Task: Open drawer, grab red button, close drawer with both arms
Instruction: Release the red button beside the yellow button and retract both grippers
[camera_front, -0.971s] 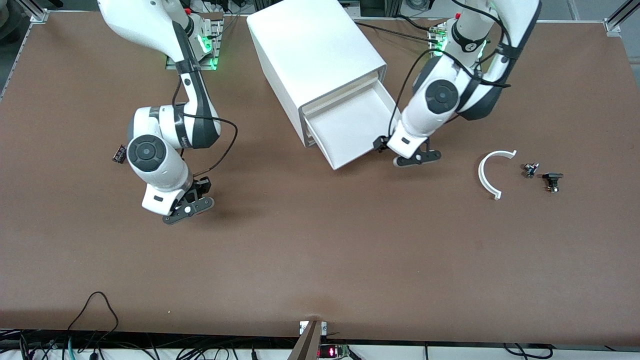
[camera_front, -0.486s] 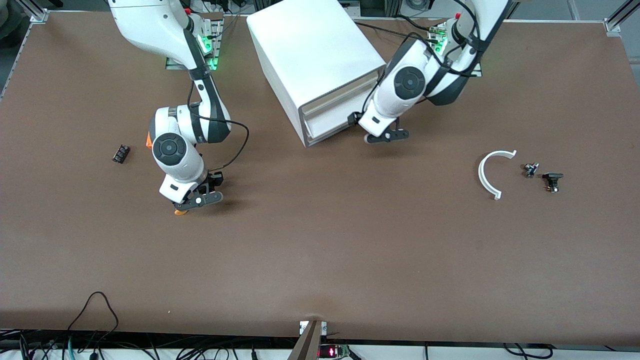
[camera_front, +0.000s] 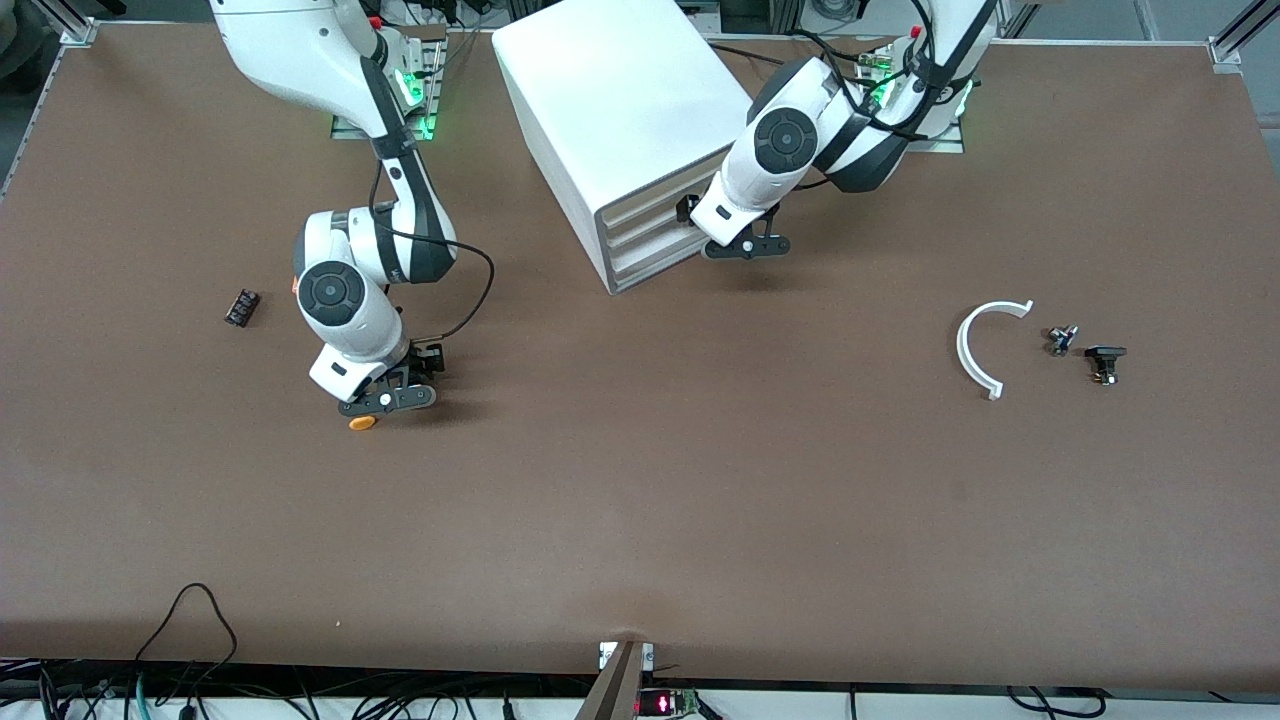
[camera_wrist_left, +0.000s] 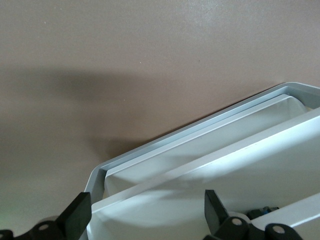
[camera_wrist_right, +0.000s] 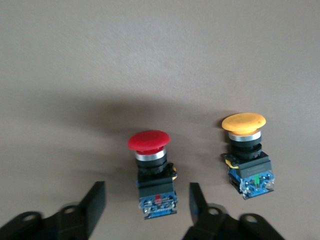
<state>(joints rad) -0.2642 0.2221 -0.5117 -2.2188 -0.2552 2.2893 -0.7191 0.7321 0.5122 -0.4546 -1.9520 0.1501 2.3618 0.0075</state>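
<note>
Two steps remain: drawer (camera_front: 655, 235) looks shut under left gripper (camera_wrist_left: 145, 220), jaws spread; right gripper (camera_wrist_right: 147, 210) jaws spread around red button (camera_wrist_right: 150, 172), ungrasped.

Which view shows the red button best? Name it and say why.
The right wrist view: the red button lies on the table between the right claw's open fingers, beside the orange button. The front view hides it under the right arm; only the orange cap shows. The left wrist view shows only the cabinet.

white jointed arms (camera_front: 340, 300), black cables, black tools
</note>
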